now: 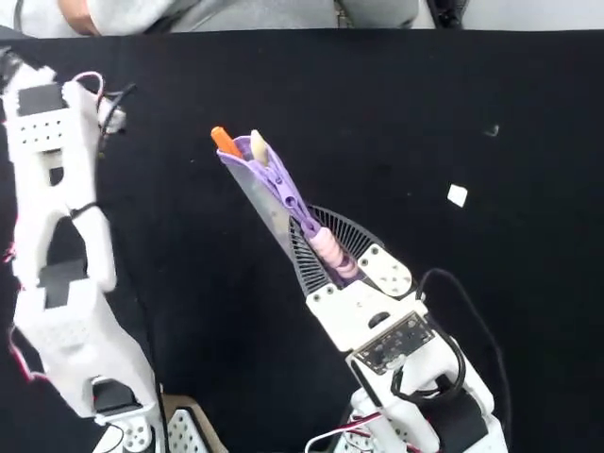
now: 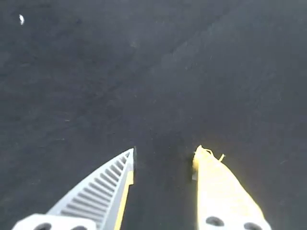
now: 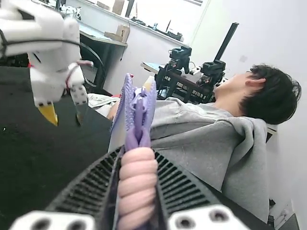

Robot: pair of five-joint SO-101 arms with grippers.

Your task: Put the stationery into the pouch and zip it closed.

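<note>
The right gripper (image 1: 326, 250) clamps the lifted pouch (image 1: 269, 189) by its pink pull (image 3: 137, 179) while the left gripper (image 2: 163, 163) hangs released, so any tilt could spill the protruding orange pen (image 1: 225, 142).

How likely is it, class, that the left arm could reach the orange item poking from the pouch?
Probably yes: the left gripper is open over the table, and nothing stands between it and the orange item in the pouch, which the right gripper holds up.
</note>
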